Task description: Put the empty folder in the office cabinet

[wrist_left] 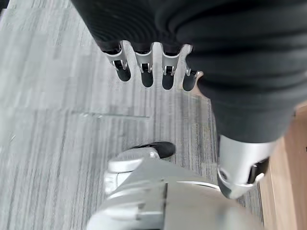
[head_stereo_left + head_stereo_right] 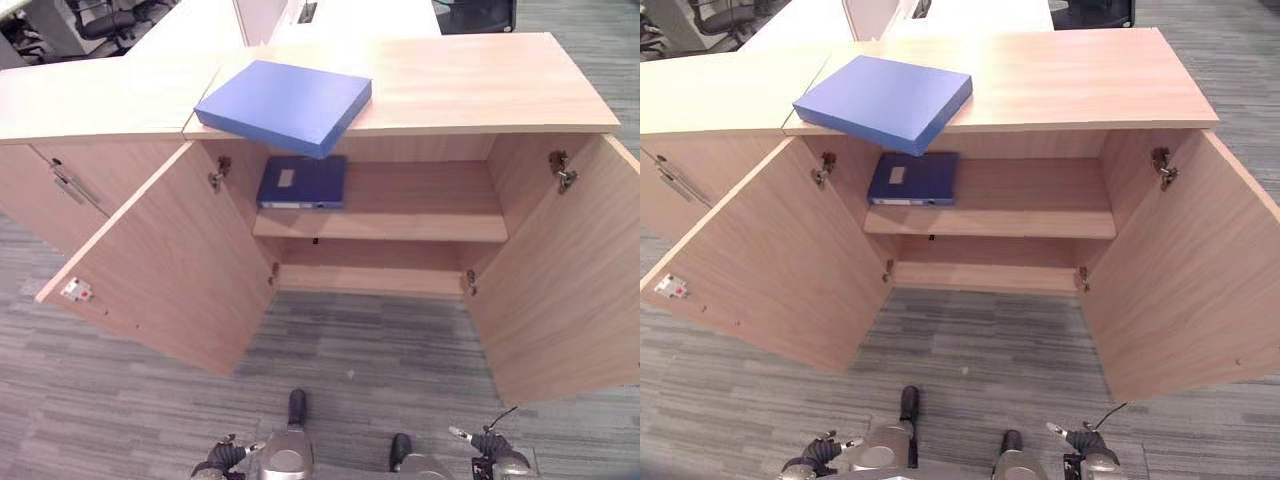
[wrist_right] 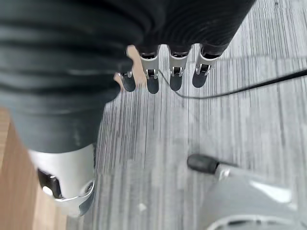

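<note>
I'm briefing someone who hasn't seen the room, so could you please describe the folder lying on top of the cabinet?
Find the open wooden cabinet. On its top, at the left, a flat blue folder lies askew, one corner overhanging the front edge. The darker blue binder lies inside, on the shelf.

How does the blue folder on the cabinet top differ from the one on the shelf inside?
The folder on the cabinet top is a lighter blue, lies skewed, and its corner overhangs the front edge; the folder on the shelf is darker navy, lies squarely at the shelf's left end and carries a pale label. Both lie flat. Neither is held by a robot hand.
</note>
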Motion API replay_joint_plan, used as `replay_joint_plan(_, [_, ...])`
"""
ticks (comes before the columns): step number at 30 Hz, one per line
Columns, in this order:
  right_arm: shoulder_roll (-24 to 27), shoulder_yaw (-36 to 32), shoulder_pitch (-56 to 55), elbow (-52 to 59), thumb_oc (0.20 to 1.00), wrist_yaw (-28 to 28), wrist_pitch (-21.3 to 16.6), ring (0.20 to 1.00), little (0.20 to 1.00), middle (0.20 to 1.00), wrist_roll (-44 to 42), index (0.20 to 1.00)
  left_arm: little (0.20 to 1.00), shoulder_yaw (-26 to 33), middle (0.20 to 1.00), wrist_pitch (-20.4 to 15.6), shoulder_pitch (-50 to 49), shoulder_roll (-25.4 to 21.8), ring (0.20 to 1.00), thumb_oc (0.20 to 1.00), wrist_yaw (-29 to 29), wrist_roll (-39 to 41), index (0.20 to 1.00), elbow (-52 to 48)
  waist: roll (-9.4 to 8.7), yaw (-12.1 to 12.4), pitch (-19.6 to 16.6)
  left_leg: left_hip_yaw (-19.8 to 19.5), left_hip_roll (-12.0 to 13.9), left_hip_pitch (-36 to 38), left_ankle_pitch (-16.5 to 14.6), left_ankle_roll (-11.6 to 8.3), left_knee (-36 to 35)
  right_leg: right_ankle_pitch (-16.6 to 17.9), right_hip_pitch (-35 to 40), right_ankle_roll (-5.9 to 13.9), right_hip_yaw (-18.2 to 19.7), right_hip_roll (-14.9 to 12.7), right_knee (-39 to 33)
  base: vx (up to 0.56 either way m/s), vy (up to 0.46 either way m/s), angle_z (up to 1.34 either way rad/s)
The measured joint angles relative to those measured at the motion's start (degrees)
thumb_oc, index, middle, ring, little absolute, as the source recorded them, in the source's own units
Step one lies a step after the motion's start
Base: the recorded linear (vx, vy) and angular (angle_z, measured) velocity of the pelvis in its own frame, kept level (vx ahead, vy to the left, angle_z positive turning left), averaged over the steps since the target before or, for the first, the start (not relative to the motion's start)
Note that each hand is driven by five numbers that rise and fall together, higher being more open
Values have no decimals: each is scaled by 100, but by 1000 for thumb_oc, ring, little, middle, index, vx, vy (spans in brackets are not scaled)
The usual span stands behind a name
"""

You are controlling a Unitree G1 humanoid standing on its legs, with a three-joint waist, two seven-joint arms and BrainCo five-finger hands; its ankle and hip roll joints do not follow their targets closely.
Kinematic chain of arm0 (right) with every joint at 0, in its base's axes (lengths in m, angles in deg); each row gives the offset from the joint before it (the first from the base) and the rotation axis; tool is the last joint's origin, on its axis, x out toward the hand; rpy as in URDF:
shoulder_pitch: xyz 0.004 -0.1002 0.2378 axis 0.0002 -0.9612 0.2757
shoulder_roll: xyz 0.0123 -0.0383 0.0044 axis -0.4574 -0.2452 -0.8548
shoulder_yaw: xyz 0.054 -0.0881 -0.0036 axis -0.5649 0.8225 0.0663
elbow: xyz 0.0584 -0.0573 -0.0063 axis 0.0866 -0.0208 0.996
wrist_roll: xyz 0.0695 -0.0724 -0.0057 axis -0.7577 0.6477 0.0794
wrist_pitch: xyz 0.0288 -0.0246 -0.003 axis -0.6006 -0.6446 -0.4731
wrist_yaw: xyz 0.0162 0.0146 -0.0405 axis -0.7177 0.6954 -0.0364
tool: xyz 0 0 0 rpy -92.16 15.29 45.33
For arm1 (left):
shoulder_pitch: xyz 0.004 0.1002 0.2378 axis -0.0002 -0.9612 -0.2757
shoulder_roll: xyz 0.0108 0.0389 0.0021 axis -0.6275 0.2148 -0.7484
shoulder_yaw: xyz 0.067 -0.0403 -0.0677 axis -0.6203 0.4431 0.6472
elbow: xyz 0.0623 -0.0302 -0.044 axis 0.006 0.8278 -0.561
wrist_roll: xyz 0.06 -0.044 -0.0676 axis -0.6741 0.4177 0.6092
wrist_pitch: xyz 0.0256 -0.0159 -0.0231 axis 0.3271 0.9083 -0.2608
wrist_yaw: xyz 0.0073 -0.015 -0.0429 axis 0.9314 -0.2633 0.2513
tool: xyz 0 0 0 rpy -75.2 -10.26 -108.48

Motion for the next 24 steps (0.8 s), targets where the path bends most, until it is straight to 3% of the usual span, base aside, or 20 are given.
replay_joint_plan(1, [-83,23,-41,-5,1000,26,4,1000,1000,1000,1,1000,1000,39,1000,-3,-28,-55,1000,1000,1,-33,1000,-48,-135,18,-51,129,-101,31,26,92,-2,24,51,38,22,-124,-99,193,200,-36])
replay_joint_plan(4, [-489,24,-245,-21,1000,51,7,1000,1000,1000,4,1000,1000,79,1000,-4,-40,-419,1000,1000,-3,-133,1000,-146,-659,-46,-337,302,-597,237,69,491,-133,321,350,500,-51,-650,-250,119,179,-4])
replay_joint_plan(6, [-571,-15,-281,-27,1000,60,10,1000,1000,1000,4,1000,1000,76,1000,-43,29,-532,1000,1000,-3,-138,1000,-303,-782,-31,-373,345,-736,309,8,562,-177,575,400,676,-62,-740,-229,176,301,-7])
replay_joint_plan(13, [-523,-39,29,18,1000,60,21,1000,1000,1000,-6,1000,1000,86,1000,-11,209,-628,1000,1000,1,-137,1000,-336,-713,-80,-385,521,-954,395,-243,725,-348,636,68,771,13,-954,316,91,205,-12])
replay_joint_plan(15, [-497,-48,99,19,1000,58,34,1000,1000,1000,-7,1000,1000,82,1000,-5,201,-637,1000,1000,-2,-137,1000,-286,-676,-191,-330,497,-952,363,-302,815,-348,651,-434,794,98,-1004,1268,67,244,6])
replay_joint_plan(16, [-514,-42,107,17,1000,58,65,1000,1000,1000,-9,1000,1000,73,1000,3,185,-666,1000,1000,2,-136,1000,-252,-663,-215,-269,487,-986,437,-308,988,-311,658,-786,886,186,-1117,1949,50,180,5])
replay_joint_plan(17, [-535,-32,111,15,1000,53,77,1000,1000,1000,-10,1000,1000,69,1000,2,198,-698,1000,1000,6,-134,1000,-276,-723,-179,-245,516,-1044,455,-359,1018,-288,777,-951,949,169,-1179,2190,89,225,-14])
replay_joint_plan(18, [-508,-32,284,67,1000,33,60,1000,1000,1000,-12,1000,1000,64,1000,20,182,-671,1000,1000,-2,-134,1000,-273,-622,-201,-11,592,-1047,548,-369,1168,-288,1257,-1276,1228,144,-1260,2768,194,151,-22])
replay_joint_plan(19, [-483,-106,325,97,1000,38,36,1000,1000,1000,-27,1000,1000,59,1000,27,195,-647,1000,1000,2,-134,1000,-281,-533,-203,81,588,-1059,582,-400,1271,-289,1301,-1510,1344,44,-1363,3133,288,88,-17])
replay_joint_plan(20, [-431,-103,346,107,1000,27,38,1000,1000,1000,-18,1000,1000,57,1000,28,223,-650,1000,1000,5,-134,1000,-296,-452,-218,117,547,-1077,633,-482,1328,-292,1047,-1586,1320,-130,-1321,3212,321,17,-6])
replay_joint_plan(21, [-422,-108,341,216,1000,32,28,1000,1000,1000,-19,1000,1000,78,1000,27,185,-644,1000,1000,15,-134,1000,-286,-406,-266,152,534,-1060,709,-523,1329,-292,644,-1581,1166,-243,-1110,2869,236,-46,11])
replay_joint_plan(22, [-441,-99,328,245,1000,34,-16,1000,1000,1000,-18,1000,1000,81,1000,31,163,-635,1000,1000,4,-135,1000,-189,-361,-421,171,469,-1067,793,-540,1224,-293,464,-1344,1036,-245,-749,1446,191,-59,23])
replay_joint_plan(23, [-444,-98,260,220,1000,32,-2,1000,1000,1000,-19,1000,1000,82,1000,30,138,-633,1000,1000,4,-135,1000,-179,-407,-482,155,461,-1133,870,-577,1205,-294,510,-1255,1024,-250,-604,616,144,-58,38])
replay_joint_plan(24, [-445,-98,142,233,1000,32,-5,1000,1000,1000,-19,1000,1000,83,1000,27,117,-628,1000,1000,5,-135,1000,-202,-457,-518,132,434,-1227,978,-617,1175,-296,624,-1278,961,-256,-544,268,108,-64,40])
